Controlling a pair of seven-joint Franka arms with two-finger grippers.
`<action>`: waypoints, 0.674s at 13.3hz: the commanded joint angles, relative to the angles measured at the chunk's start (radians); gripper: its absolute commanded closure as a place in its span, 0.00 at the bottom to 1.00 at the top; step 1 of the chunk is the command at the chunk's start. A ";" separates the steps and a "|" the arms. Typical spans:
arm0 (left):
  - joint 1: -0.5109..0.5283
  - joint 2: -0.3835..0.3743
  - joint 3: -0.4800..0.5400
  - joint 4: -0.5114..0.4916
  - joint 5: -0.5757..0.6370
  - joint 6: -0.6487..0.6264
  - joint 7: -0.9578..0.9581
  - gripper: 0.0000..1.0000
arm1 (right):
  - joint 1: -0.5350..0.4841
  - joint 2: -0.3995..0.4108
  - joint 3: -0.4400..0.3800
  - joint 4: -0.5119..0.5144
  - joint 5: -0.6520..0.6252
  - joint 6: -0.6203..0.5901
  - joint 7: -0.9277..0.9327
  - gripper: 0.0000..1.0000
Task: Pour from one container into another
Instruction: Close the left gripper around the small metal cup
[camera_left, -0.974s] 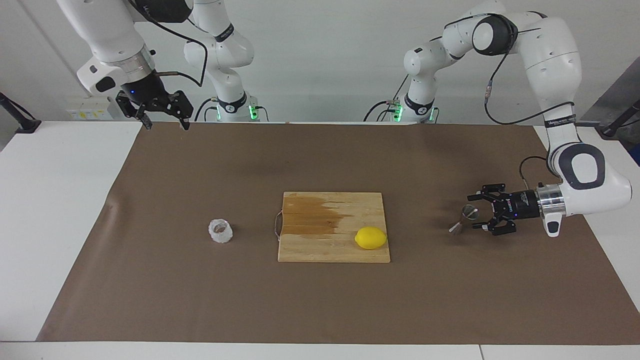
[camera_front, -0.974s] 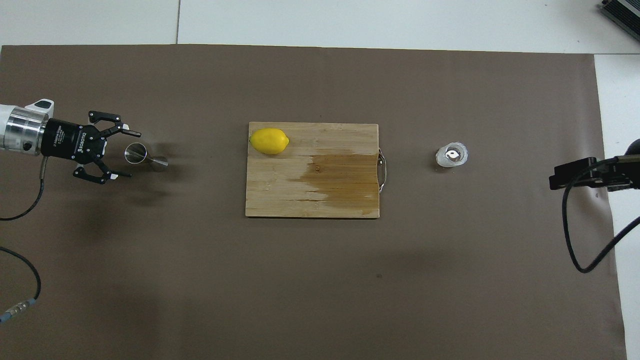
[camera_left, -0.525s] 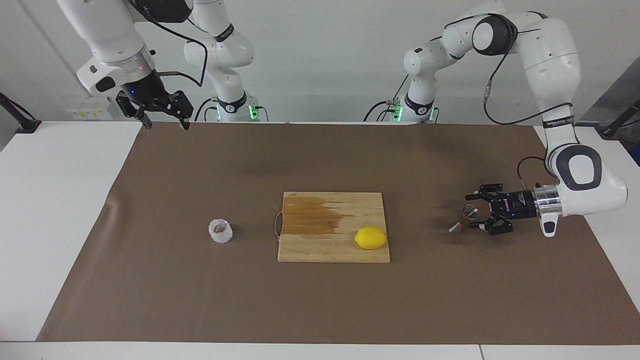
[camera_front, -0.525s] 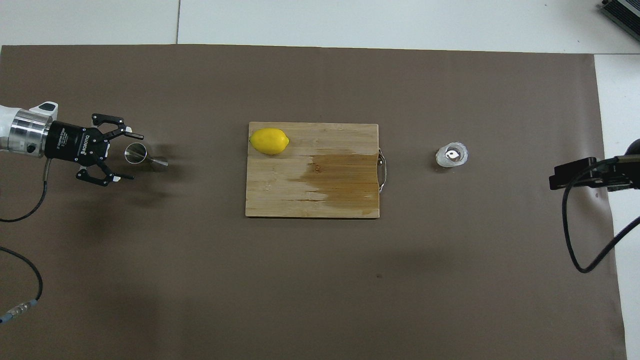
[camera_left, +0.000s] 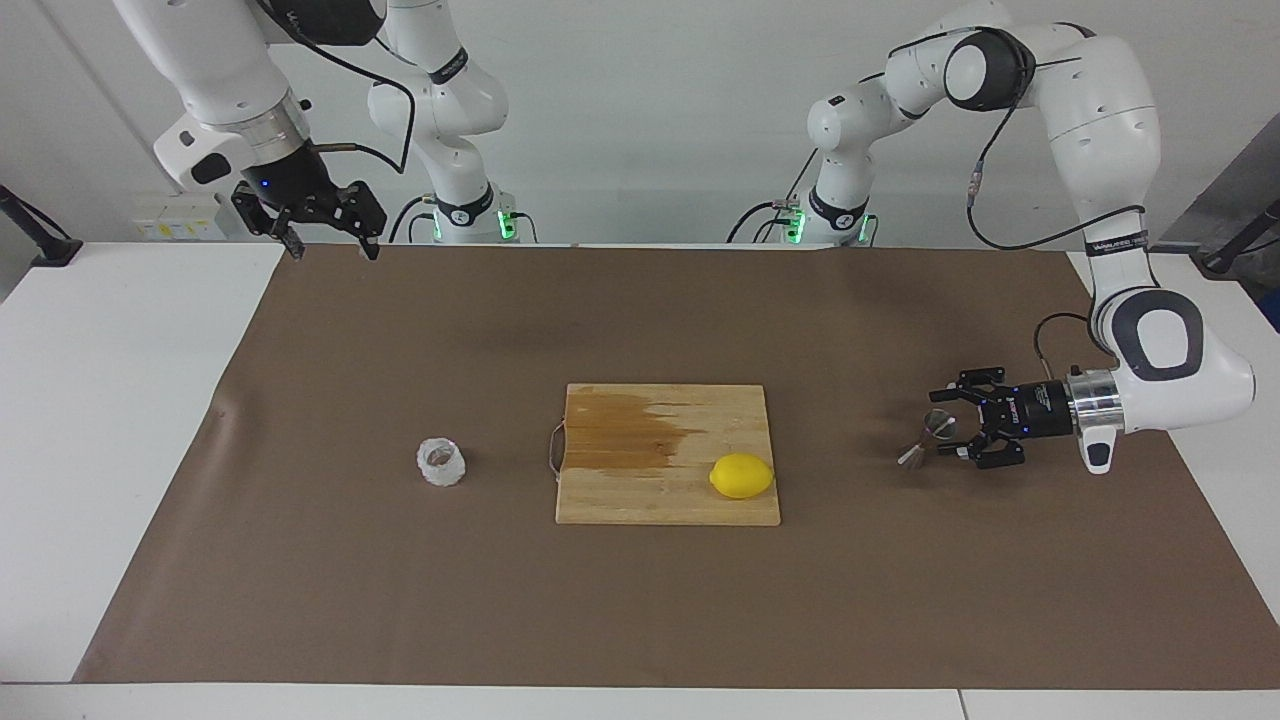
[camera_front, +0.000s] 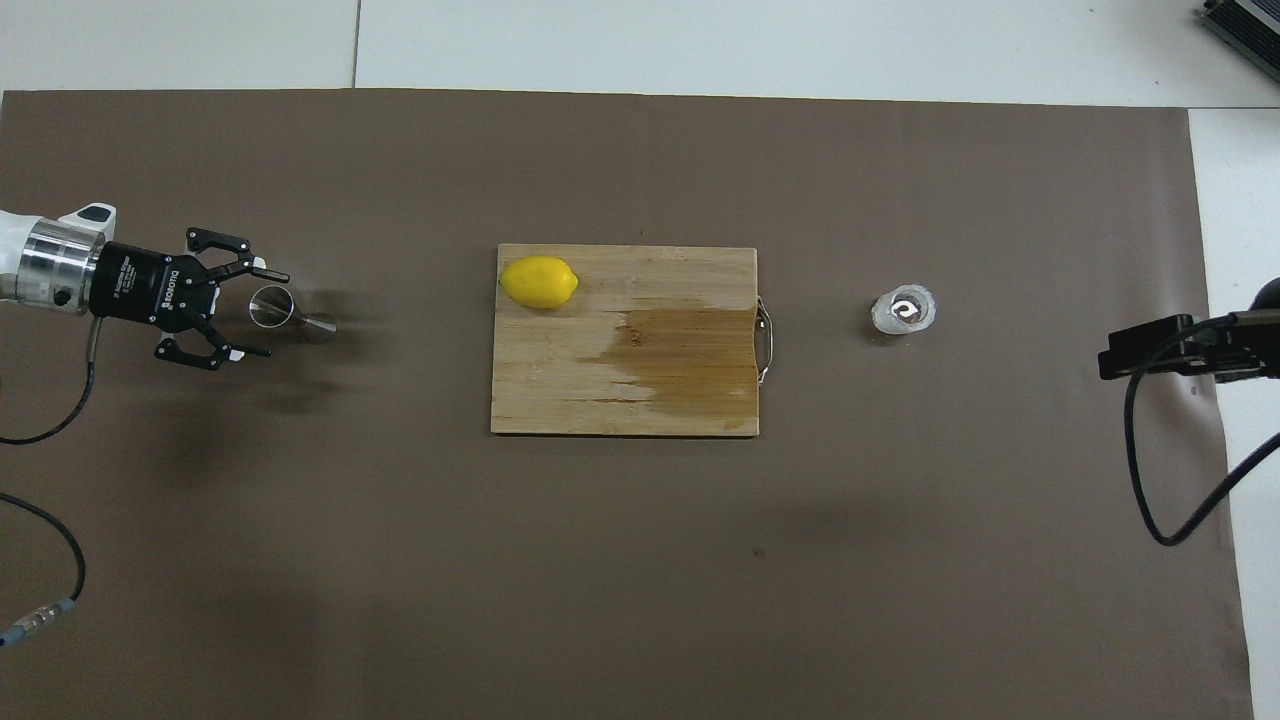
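The steel hourglass jigger (camera_left: 925, 439) (camera_front: 287, 314) stands on the brown mat toward the left arm's end of the table. My left gripper (camera_left: 945, 425) (camera_front: 264, 313) lies level just above the mat, open, one fingertip on each side of the jigger's upper cone with gaps showing. The knobbly translucent cup (camera_left: 441, 462) (camera_front: 903, 311) stands by itself toward the right arm's end. My right gripper (camera_left: 333, 248) hangs open and high over the middle of the mat's edge there, waiting.
A wooden cutting board (camera_left: 640, 495) (camera_front: 600, 400) with a wet dark patch lies mid-table between cup and jigger. A lemon (camera_left: 741, 476) (camera_front: 539, 282) rests on its corner toward the jigger. A cable (camera_front: 1150, 480) trails from the right arm.
The left gripper has crept a little further around the jigger and its fingers have drawn in slightly. Jigger, cup and right arm have not moved.
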 joint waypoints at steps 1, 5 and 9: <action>0.006 -0.008 -0.004 -0.017 -0.017 -0.004 0.010 0.15 | -0.016 -0.006 0.012 0.001 0.009 0.002 0.018 0.00; 0.006 -0.008 -0.004 -0.017 -0.017 -0.005 0.010 0.25 | -0.016 -0.006 0.012 0.000 0.009 0.002 0.018 0.00; 0.005 -0.008 -0.004 -0.017 -0.016 -0.004 0.002 0.45 | -0.016 -0.006 0.012 0.000 0.009 0.002 0.018 0.00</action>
